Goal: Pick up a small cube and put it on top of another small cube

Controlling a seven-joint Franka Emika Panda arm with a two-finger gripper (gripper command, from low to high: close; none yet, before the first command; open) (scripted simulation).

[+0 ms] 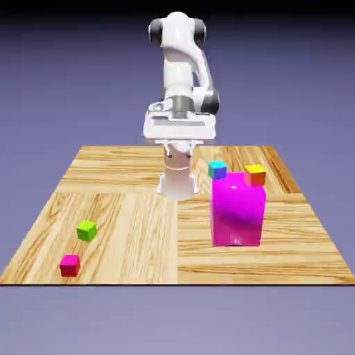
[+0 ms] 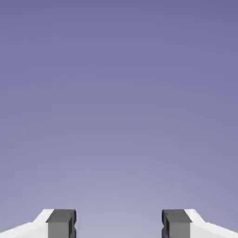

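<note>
The small lime-green cube (image 1: 87,230) rests on the wooden table (image 1: 139,208) toward the exterior view's left front. Close in front of it lies a small magenta-red cube (image 1: 69,265). My gripper (image 1: 179,145) hangs high over the table's far middle, far from both cubes. In the hand view the gripper (image 2: 119,224) is open, its two grey fingertips (image 2: 61,223) wide apart with nothing between them. That view shows only the plain blue-violet backdrop, with no cube in it.
A big magenta block (image 1: 238,211) stands right of the middle. Behind it sits a small teal cube (image 1: 218,169), and on top of the block a small orange cube (image 1: 255,175) with a yellow top. The robot's white base (image 1: 177,182) stands at the far middle.
</note>
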